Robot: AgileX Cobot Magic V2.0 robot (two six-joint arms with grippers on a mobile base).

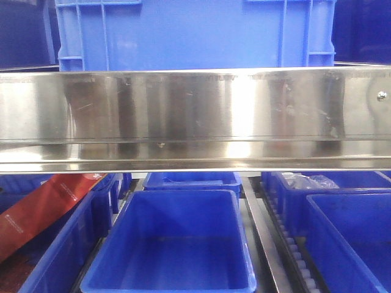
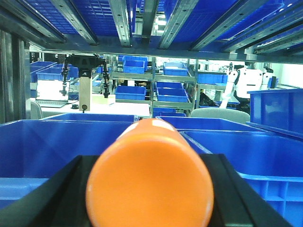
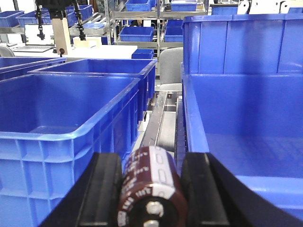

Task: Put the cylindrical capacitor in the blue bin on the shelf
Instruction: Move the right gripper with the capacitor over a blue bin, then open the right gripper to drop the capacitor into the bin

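Clamping cylindrical capacitor, right end effector

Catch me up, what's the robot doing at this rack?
Both arms are loaded. The right pincer grips the cylindrical capacitor, which faces the gap between a left-hand bin and a right-hand bin; it is not in either yet. The left pincer holds an orange cylinder. In the front view the shelf rail spans the frame above an empty blue bin; no arm shows there.
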